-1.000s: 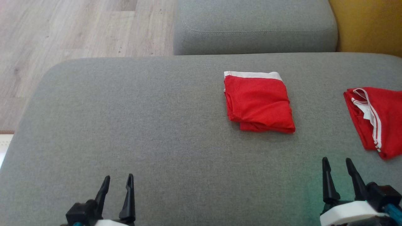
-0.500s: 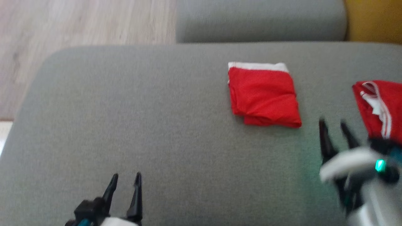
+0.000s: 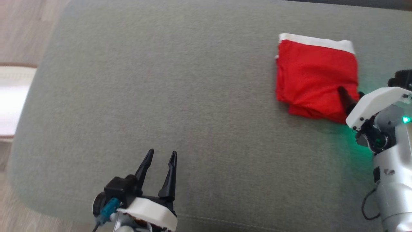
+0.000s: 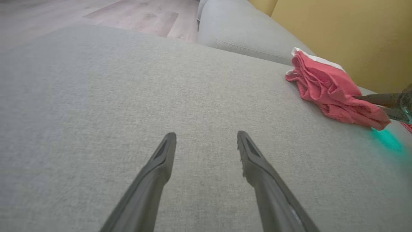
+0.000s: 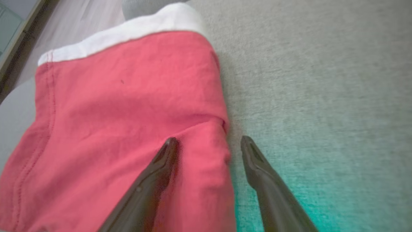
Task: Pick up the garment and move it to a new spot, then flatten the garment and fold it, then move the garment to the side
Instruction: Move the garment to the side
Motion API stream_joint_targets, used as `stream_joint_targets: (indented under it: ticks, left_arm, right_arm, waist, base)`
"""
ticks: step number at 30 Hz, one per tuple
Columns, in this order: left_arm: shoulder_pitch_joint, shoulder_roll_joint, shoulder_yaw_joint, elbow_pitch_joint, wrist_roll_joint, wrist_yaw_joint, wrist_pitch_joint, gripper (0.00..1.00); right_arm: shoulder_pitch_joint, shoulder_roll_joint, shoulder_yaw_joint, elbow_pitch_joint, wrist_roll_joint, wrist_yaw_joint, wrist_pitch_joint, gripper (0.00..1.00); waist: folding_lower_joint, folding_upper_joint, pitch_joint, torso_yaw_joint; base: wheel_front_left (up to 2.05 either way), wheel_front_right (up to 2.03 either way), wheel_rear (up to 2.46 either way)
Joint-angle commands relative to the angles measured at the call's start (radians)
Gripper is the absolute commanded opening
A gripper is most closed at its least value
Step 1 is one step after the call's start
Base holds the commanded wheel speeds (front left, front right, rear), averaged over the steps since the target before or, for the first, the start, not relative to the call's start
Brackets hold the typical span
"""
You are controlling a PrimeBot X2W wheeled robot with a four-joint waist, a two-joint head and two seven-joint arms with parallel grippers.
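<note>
The garment (image 3: 315,74) is a folded red piece with a white band along its far edge, lying flat on the grey sofa cushion (image 3: 193,96). My right gripper (image 3: 351,93) is open at its near right corner. In the right wrist view one finger (image 5: 161,167) rests over the red cloth (image 5: 128,96) and the other sits on the cushion just past the cloth's edge, so my right gripper (image 5: 209,141) straddles that edge. My left gripper (image 3: 162,153) is open over bare cushion near the front left, far from the garment (image 4: 325,87), with nothing between its fingers (image 4: 206,135).
Wooden floor (image 3: 19,29) lies beyond the cushion's left edge. In the left wrist view a second grey cushion (image 4: 238,35) and a yellow wall (image 4: 338,32) stand behind the garment. Green light from my right arm falls on the cushion (image 4: 386,140).
The head camera has shifted left and down. My right gripper has moved forward to the garment's near right corner, still open. The left gripper stays open over the cushion.
</note>
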Motion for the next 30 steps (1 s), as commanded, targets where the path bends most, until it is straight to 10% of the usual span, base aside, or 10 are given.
stream_joint_targets:
  ticks: [1, 3, 5, 15, 21, 30]
  left_arm:
    - [-0.028, -0.001, 0.021, -0.025, -0.006, 0.010, -0.008, 1.00]
    - [-0.026, -0.001, 0.018, -0.026, -0.006, 0.014, -0.008, 1.00]
    - [-0.023, -0.001, 0.022, -0.026, -0.007, 0.019, -0.008, 1.00]
    - [-0.012, -0.001, 0.060, -0.042, 0.003, 0.032, -0.008, 1.00]
    - [-0.050, -0.001, 0.089, -0.042, 0.043, 0.009, -0.008, 1.00]
    - [-0.067, -0.001, 0.091, -0.038, 0.069, -0.004, -0.008, 1.00]
  right_arm:
    - [-0.049, -0.014, 0.019, -0.003, -0.008, -0.001, -0.001, 1.00]
    - [-0.064, -0.011, 0.009, 0.027, 0.004, -0.001, -0.019, 1.00]
    - [-0.075, -0.005, -0.002, 0.050, 0.015, -0.001, -0.050, 0.00]
    - [-0.099, -0.013, 0.136, -0.013, 0.095, -0.001, -0.105, 0.00]
    - [-0.086, -0.196, 0.248, -0.171, 0.151, -0.001, -0.013, 0.00]
    - [-0.113, -0.408, 0.153, -0.168, 0.086, -0.001, 0.079, 0.00]
  waist:
    - [-0.0003, 0.0000, 0.012, 0.024]
    - [-0.0003, 0.0000, 0.012, 0.027]
    - [-0.0003, 0.0000, 0.008, 0.020]
    - [-0.0003, 0.0000, 0.018, -0.163]
    - [-0.0003, 0.0000, 0.060, -0.310]
    - [-0.0003, 0.0000, 0.100, -0.335]
  base:
    - [0.00, 0.00, 0.00]
    - [0.00, 0.00, 0.00]
    - [0.00, 0.00, 0.00]
    - [0.00, 0.00, 0.00]
    - [0.00, 0.00, 0.00]
    - [0.00, 0.00, 0.00]
